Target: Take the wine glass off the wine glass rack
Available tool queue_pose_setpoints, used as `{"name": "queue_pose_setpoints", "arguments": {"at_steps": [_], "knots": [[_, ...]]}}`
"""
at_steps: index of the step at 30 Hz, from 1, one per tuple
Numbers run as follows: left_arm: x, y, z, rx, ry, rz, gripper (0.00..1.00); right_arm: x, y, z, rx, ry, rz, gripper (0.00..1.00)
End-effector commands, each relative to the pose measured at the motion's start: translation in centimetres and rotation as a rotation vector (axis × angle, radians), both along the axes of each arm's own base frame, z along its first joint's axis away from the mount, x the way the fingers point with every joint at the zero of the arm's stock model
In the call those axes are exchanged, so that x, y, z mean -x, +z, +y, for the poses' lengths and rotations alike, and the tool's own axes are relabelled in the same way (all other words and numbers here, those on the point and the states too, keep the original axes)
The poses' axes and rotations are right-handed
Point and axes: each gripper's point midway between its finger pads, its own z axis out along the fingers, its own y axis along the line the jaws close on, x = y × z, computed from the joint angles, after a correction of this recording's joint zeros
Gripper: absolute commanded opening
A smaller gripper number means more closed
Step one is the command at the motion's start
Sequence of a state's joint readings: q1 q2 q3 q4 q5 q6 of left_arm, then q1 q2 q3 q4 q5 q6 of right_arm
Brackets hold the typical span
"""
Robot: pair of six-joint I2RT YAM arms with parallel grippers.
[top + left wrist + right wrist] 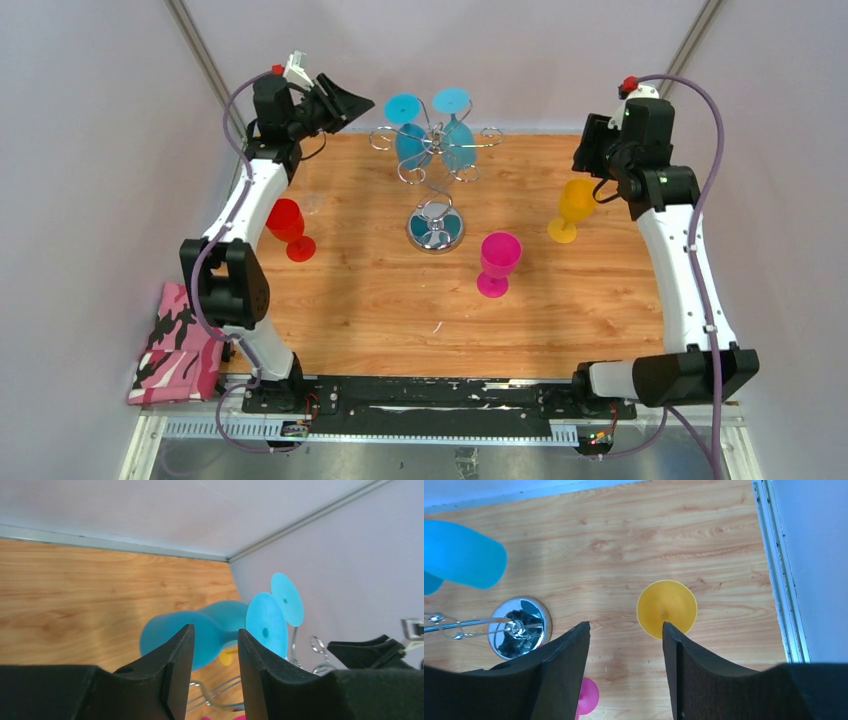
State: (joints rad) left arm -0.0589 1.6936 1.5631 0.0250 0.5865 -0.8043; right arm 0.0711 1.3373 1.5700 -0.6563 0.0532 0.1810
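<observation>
The chrome wine glass rack [436,150] stands at the back centre on its round mirrored base [436,227]. Two blue wine glasses [410,143] hang upside down from its arms, feet up. My left gripper [358,105] is open and empty, level with the glasses and just left of them. In the left wrist view the nearer blue glass [200,630] lies beyond the open gripper [216,640], with rack wire [225,687] below. My right gripper [592,160] is open and empty above a yellow glass [575,205]. The right wrist view shows the open gripper [624,627], that glass [666,607] and the base [521,627].
A red glass [287,227] stands at the left and a pink glass [498,262] near the middle of the wooden table [400,310]. A pink camouflage cloth [175,345] lies off the table's left edge. Walls close in at the back and sides.
</observation>
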Motion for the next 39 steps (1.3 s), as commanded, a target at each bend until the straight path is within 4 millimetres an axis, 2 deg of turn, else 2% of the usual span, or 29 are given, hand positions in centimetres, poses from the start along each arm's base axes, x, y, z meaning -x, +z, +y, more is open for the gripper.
{"name": "queue_pose_setpoints", "arguments": {"at_steps": [1, 5, 10, 14, 16, 23, 30, 35, 37, 39], "knots": [[1.7, 4.4, -2.9, 0.189, -0.194, -0.108, 0.44, 0.8, 0.7, 0.3, -0.032, 0.016, -0.042, 0.60], [1.7, 4.9, -3.2, 0.205, -0.211, -0.118, 0.46, 1.0, 1.3, 0.3, -0.037, 0.017, -0.072, 0.60], [2.1, 5.0, -3.5, 0.208, -0.225, -0.115, 0.46, 0.6, 0.7, 0.4, -0.042, 0.015, -0.065, 0.59], [2.1, 4.1, -3.7, 0.205, -0.224, -0.098, 0.47, 0.4, 0.7, 0.4, -0.042, 0.015, -0.068, 0.59], [2.0, 3.5, -3.5, 0.200, -0.209, -0.091, 0.47, 0.6, 0.9, 1.1, -0.059, 0.048, -0.077, 0.59], [1.1, 1.5, -4.3, 0.204, -0.202, -0.049, 0.47, 1.3, 2.3, 1.2, -0.069, 0.059, -0.136, 0.59], [1.7, 1.1, -6.9, 0.202, -0.256, -0.039, 0.47, 1.7, 3.1, 1.3, -0.077, 0.063, -0.171, 0.59], [1.6, 0.4, -6.7, 0.160, -0.233, -0.033, 0.46, 2.0, 3.5, 1.5, -0.081, 0.076, -0.190, 0.59], [1.7, 0.9, -6.3, 0.125, -0.206, -0.047, 0.46, 2.1, 3.6, 1.6, -0.083, 0.080, -0.198, 0.59], [2.2, 2.2, -6.1, 0.112, -0.203, -0.074, 0.46, 2.1, 3.6, 1.6, -0.086, 0.081, -0.203, 0.59]]}}
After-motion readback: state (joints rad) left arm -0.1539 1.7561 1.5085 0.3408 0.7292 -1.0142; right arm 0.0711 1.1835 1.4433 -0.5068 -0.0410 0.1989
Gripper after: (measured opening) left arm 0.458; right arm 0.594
